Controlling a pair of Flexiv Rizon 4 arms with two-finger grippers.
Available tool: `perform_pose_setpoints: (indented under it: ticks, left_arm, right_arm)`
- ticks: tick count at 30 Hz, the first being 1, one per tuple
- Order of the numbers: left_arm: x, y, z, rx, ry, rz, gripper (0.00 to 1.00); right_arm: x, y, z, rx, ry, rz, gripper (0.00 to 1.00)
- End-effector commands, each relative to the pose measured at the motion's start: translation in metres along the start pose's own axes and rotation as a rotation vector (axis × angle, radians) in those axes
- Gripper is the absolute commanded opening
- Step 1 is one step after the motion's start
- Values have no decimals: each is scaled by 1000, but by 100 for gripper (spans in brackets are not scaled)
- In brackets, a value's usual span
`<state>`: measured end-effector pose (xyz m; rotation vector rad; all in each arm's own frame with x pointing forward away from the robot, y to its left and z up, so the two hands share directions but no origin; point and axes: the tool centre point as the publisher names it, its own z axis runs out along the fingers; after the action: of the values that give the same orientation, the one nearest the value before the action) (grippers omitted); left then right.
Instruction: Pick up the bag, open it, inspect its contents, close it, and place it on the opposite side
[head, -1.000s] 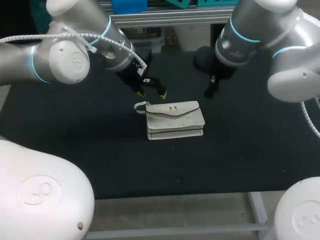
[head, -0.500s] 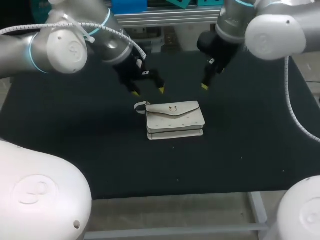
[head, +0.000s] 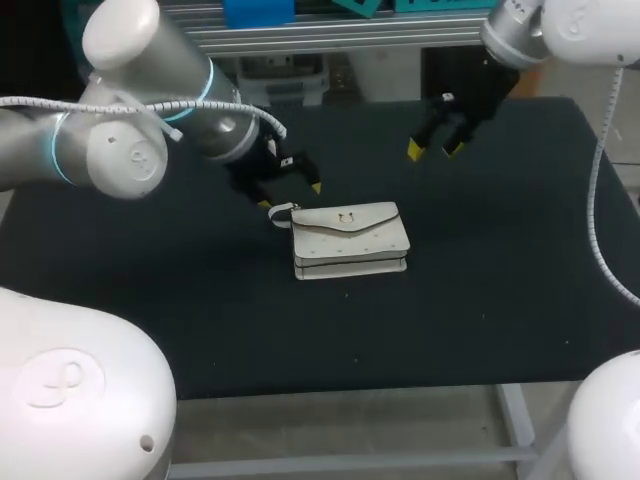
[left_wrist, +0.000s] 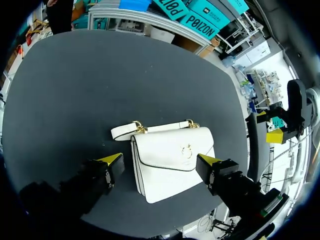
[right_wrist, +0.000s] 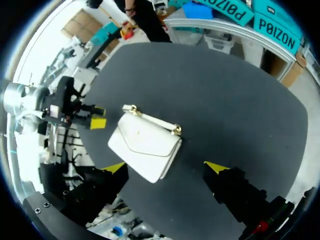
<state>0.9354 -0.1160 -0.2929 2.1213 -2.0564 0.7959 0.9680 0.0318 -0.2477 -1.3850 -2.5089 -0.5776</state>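
Head view, left to right: left gripper (head: 290, 195) spread wide, empty, hovering just above strap (head: 283, 212) at bag's left end. Bag (head: 350, 240), white, lies flat near middle of tabletop (head: 200, 320), flap (head: 375, 220) shut. Right gripper (head: 432, 149) spread too, empty, well apart from bag, toward far edge.

Pickup step, by judgement: set left fingers astride bag body, not strap alone; squeeze gently, lift level.

Contents hidden under flap. Clasp (head: 346, 217) too small to read. Fingertip-to-strap contact unclear.
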Motion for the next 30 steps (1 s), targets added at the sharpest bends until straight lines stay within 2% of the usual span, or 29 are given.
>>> perform_pose_setpoints:
  ticks: [1,5,7,8,10,15,19,23,25,30]
  left_arm:
    - [1,3,-3,15,-6,-1,100]
    - [1,3,-3,15,-6,-1,100]
    - [1,3,-3,15,-6,-1,100]
    - [-1,6,1,-12,7,-49,100]
    - [-4,14,4,-70,40,-117,100]
    - [-6,32,9,-137,67,-234,100]
    - [-8,37,14,-149,78,-297,100]
    - [-12,39,22,-175,132,-311,100]
    - [-13,38,28,-190,164,-316,100]
    - [-13,35,36,-224,232,-339,100]
  right_arm:
    - [-1,-10,0,-75,4,-5,100]
    - [-1,-10,0,-75,4,-5,100]
    - [9,-10,10,-48,77,47,100]
    - [13,-12,13,-60,92,66,100]
    - [18,-19,18,-18,142,137,100]
    - [19,-29,22,18,269,291,100]
    - [19,-34,26,22,280,379,100]
    - [19,-40,40,70,291,471,100]
    - [17,-41,45,88,333,503,100]
    - [14,-42,49,53,325,565,100]
